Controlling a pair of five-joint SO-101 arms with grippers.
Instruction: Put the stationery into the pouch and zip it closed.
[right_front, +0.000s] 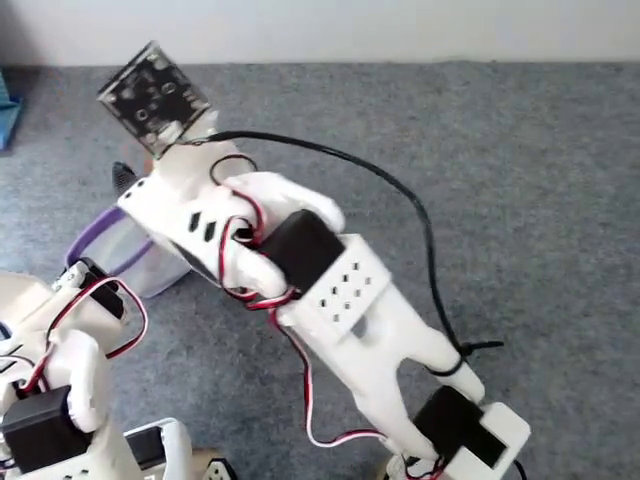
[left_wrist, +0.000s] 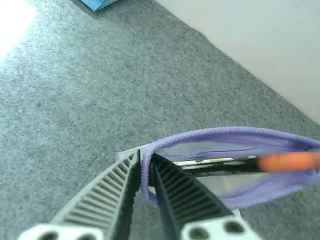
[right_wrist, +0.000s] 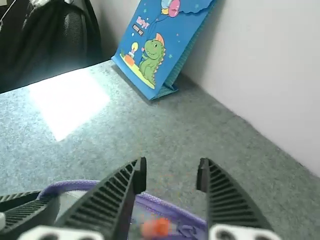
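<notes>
Fingers, left wrist view: the left gripper (left_wrist: 144, 159) has its two ridged black fingers pressed together, with the purple zip edge of the pouch (left_wrist: 235, 137) pinched between them
Pouch mouth: gaping open, held up above the grey table cover (left_wrist: 75, 85), with the pinched spot at one end of the opening
Inside the mouth: a dark, slim pen (left_wrist: 225, 167) with a blurred orange part at one end; something pale lies beside it, too blurred to name
Far edge: a pale wall (left_wrist: 260, 45) rises just past the table, well behind the pouch
Fingers, right wrist view: the right gripper (right_wrist: 171, 169) is spread wide with nothing between its fingers, hanging above the pouch's purple rim
Below the gap: a blurred orange blob, seemingly the pen's orange part, inside the pouch
Rim's end: the left gripper's black fingers (right_wrist: 22, 204) sit there, just beside the right gripper
Against the wall: a blue gift bag (right_wrist: 160, 45) with a cartoon dinosaur, well apart from the pouch
Between bag and pouch: a bright light patch (right_wrist: 70, 100) on the cover
High view, big arm: the right arm (right_front: 340, 290) stretches from the near right corner to the pouch, its wrist covering most of it
High view, pouch: purple rim and clear side peep out from under that wrist, over the table's left part
Near left: the left arm (right_front: 60, 370), its front end at the pouch's near edge; from here I cannot tell its fingers
Over the right arm: a black cable (right_front: 400, 190) arcs from wrist to base
</notes>
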